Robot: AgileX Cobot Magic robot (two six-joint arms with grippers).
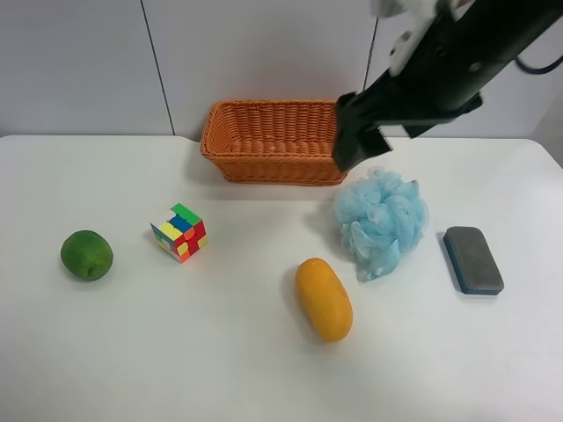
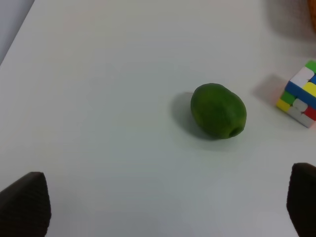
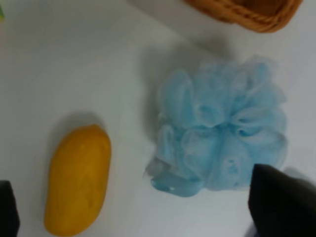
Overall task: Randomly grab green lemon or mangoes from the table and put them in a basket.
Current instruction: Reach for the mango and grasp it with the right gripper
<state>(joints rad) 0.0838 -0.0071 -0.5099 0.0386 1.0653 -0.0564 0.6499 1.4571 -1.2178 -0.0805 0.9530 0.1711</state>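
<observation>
White, smooth, flat table (image 1: 220, 378): carries everything listed.

Round, dark, smooth-skinned green lemon (image 2: 218, 111): on the table, near a multicoloured puzzle cube (image 2: 300, 94). It lies ahead of the left gripper (image 2: 165, 197), beyond its fingertips, not between them.

Left gripper: jaws spread wide, empty.

Elongated yellow-orange mango (image 3: 79, 180): on the table near a pale blue mesh bath puff (image 3: 222, 133). It lies below the raised right gripper (image 3: 143, 202), toward one finger's side, untouched.

Right gripper: jaws spread wide, empty, by a corner of the orange-brown woven wicker basket (image 1: 264, 154).

Dark grey oblong block (image 1: 473, 259): on the puff's far side from the mango.
</observation>
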